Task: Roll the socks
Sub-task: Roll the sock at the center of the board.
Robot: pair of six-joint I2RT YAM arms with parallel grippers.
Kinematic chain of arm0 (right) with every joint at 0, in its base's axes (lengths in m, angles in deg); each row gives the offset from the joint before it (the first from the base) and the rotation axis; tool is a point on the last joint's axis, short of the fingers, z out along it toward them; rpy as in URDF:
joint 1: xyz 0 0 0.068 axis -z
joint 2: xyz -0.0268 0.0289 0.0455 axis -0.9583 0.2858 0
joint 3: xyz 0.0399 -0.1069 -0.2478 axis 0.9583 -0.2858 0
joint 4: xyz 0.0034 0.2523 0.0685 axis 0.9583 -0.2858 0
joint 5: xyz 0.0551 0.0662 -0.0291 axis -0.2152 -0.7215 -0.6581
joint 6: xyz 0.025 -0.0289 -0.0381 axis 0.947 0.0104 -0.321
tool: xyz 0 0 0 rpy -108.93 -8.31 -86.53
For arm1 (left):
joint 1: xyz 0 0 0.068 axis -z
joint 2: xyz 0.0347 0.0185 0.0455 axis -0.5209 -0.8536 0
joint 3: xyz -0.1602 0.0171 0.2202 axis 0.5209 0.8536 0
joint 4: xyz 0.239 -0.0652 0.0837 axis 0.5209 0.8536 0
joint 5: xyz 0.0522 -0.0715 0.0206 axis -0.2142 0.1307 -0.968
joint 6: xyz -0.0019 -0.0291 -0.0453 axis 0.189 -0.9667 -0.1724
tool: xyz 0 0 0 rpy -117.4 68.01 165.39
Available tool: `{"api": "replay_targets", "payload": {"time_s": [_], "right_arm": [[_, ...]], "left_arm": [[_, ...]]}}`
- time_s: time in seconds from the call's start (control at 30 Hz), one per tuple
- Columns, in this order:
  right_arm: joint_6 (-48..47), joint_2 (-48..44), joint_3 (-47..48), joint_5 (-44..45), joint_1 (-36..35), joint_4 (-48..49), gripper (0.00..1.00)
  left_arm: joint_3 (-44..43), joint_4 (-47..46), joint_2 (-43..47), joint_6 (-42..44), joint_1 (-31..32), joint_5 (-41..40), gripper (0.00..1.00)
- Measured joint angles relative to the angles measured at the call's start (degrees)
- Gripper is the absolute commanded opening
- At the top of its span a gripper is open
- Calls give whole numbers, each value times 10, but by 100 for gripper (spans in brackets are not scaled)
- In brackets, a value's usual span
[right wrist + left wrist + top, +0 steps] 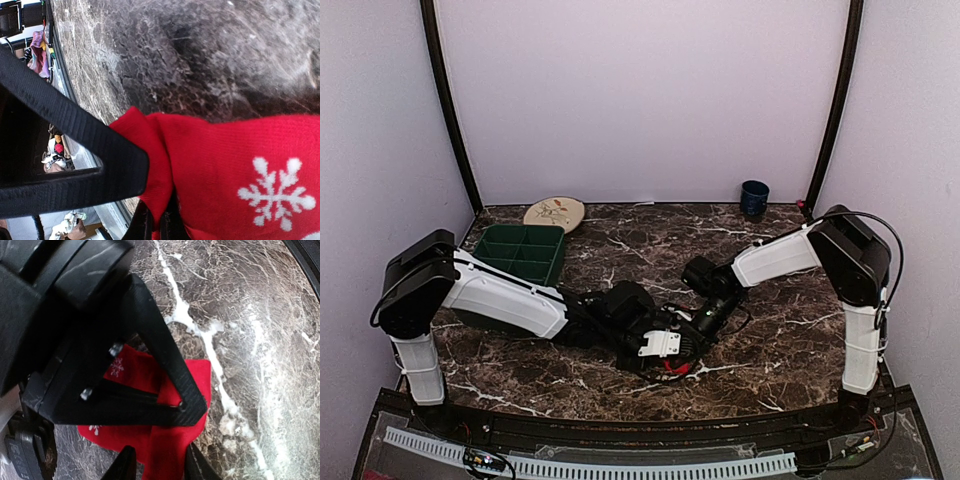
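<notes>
Standing by the table, I see both arms bent inward so their claws meet over one spot near the front edge of the dark brown, white-veined marble tabletop. A red knitted sock with white snowflakes lies flat on the stone right under them, partly covered by the black frame of the right claw. That right claw has its two fingers pressed together on a fold at the sock's edge, the red fabric pinched between them. The left claw comes at the sock from the opposite side; its fingers stand a little apart with a bunched ridge of the same red fabric filling the gap, and it is still closing on the sock. Well beyond the left claw, toward the back wall, sits a dark green plastic tray with compartments, and behind that a round cream plate. Far behind the right claw, a small dark blue cup stands upright.
</notes>
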Motion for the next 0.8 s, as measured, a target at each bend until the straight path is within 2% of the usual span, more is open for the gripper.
{"api": "replay_targets", "payload": {"time_s": [0.5,0.67,0.8], "right_arm": [[-9,0,0,-2,0,-5,1],[-9,0,-1,-2,0,-7,2],[-8,0,-3,-2,1,-9,11]], "left_arm": [[-38,68,-26,3,0,35,26],[-68,91,-43,-1,0,35,14],[-89,112,-54,-3,0,41,4]]}}
